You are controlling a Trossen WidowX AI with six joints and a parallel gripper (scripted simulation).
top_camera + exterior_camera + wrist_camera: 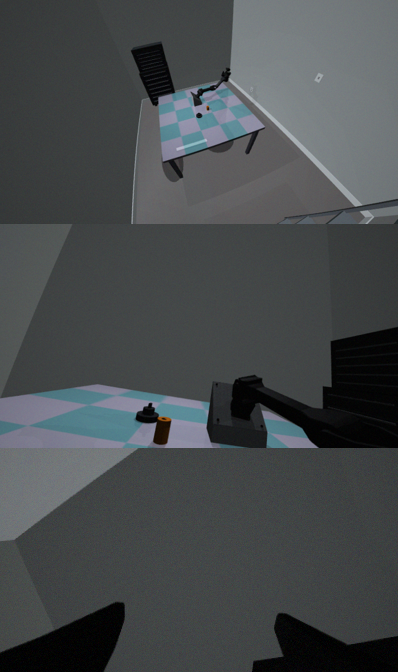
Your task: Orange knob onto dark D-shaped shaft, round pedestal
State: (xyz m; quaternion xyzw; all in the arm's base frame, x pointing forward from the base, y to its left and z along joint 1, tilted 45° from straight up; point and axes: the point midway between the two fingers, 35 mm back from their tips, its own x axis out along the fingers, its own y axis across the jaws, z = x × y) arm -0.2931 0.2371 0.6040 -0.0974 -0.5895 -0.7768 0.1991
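The orange knob (207,108) (162,431) stands upright on the table, with its hole facing up in the exterior view. The round black pedestal (198,115) (147,416) stands near it, with the thin dark shaft (150,404) pointing up from its middle. Knob and pedestal are apart. My gripper (200,610) is open and empty, its two dark fingers wide apart against the wall. In the top view the arm stretches up and away to the right, far from the knob and pedestal. The flat side of the shaft cannot be made out.
The checkered table (192,126) carries the arm's grey wedge-shaped base (196,100) (236,431) close to the knob. A pale strip (191,144) lies near the table's front edge. A tall black rack (157,79) (365,374) stands behind the table.
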